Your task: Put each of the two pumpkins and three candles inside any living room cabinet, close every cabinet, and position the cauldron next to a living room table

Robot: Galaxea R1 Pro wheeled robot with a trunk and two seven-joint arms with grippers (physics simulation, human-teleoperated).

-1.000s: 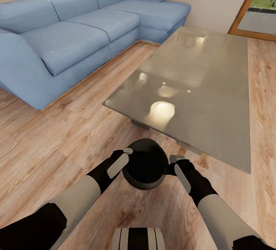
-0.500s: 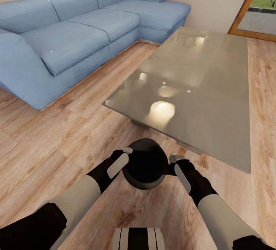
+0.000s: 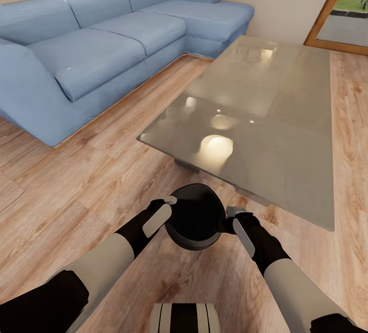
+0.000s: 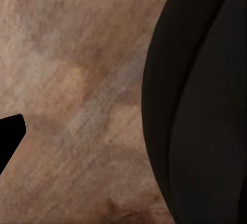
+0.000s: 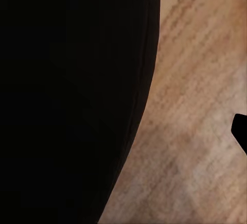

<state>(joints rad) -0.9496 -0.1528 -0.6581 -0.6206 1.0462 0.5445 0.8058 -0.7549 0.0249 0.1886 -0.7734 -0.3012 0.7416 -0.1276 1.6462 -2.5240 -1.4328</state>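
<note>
I see one black cauldron [image 3: 194, 219] and it sits between my two arms. My left jaws [image 3: 170, 201] are at one side of its rim and my right jaws [image 3: 231, 212] at the other side; I cannot tell if they grip it. Just beyond the cauldron is one low glass table [image 3: 286, 118] on a wooden floor [image 3: 76, 180], and further one blue sofa [image 3: 92, 42]. In both wrist views the cauldron's dark wall hides much.

Cauldron [image 3: 194, 218], between both end effectors, now slightly higher and nearer the table [image 3: 286, 134].
</note>
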